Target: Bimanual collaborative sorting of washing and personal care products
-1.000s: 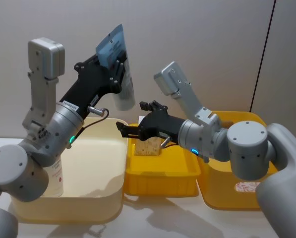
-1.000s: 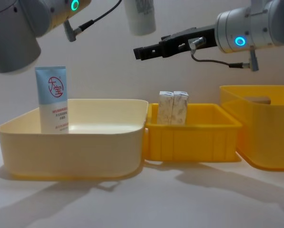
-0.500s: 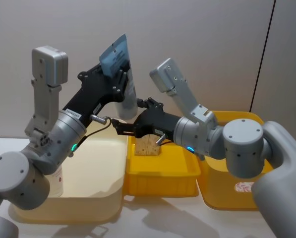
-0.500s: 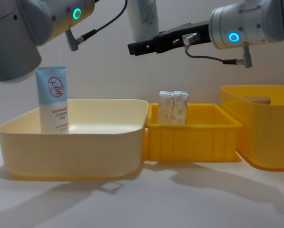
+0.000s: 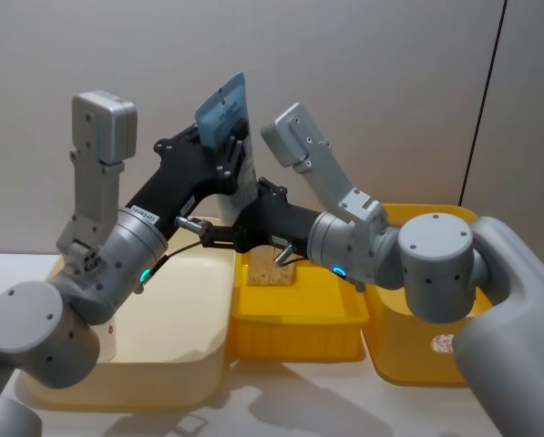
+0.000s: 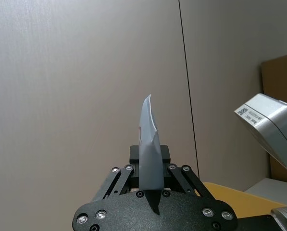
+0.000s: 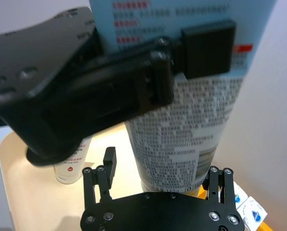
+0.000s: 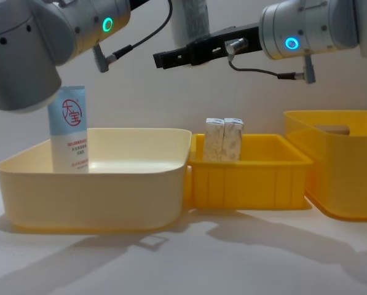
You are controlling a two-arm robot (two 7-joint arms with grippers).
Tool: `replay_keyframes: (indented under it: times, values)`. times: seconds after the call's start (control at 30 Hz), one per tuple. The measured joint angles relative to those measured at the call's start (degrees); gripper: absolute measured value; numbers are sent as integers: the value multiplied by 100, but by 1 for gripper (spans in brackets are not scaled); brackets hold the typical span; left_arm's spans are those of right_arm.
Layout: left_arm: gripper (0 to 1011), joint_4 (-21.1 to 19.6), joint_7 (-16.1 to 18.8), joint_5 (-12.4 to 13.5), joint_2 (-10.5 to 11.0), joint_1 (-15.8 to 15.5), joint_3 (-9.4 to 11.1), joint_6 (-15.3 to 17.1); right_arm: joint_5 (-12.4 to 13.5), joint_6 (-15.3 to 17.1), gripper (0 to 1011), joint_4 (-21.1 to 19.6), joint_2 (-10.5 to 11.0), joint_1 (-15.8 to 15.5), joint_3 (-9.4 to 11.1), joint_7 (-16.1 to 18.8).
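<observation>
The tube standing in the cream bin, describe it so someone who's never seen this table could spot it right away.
Find the big cream bin at the left end of the row of bins. At its near left corner a pale blue squeeze tube stands upright on its cap. A red round logo on its front sets it apart from the other tube, which the left gripper holds high in the air.

the left gripper [image 5: 224,155] is sitting raised at upper centre of the head view, jaws clamping a tube. the right gripper [image 5: 219,238] is reaching in just below it, its 2 fingers [image 7: 108,163] spreading apart.
</observation>
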Motion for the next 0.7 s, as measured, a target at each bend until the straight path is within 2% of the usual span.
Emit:
replay_keyframes:
  times: [0.13, 0.3, 0.53, 0.7]
  values:
    - [234, 15, -3, 3, 1, -5, 14, 9, 10, 0, 998, -6, -15, 7, -13, -22]
    - [234, 39, -8, 12, 4, -14, 35, 18, 23, -2, 898, -11, -26, 21, -22, -50]
    - [234, 55, -12, 21, 4, -20, 50, 26, 30, -3, 688, -14, -37, 26, -31, -68]
    - [234, 61, -14, 24, 5, -23, 56, 29, 32, -4, 661, -15, -42, 28, -36, -77]
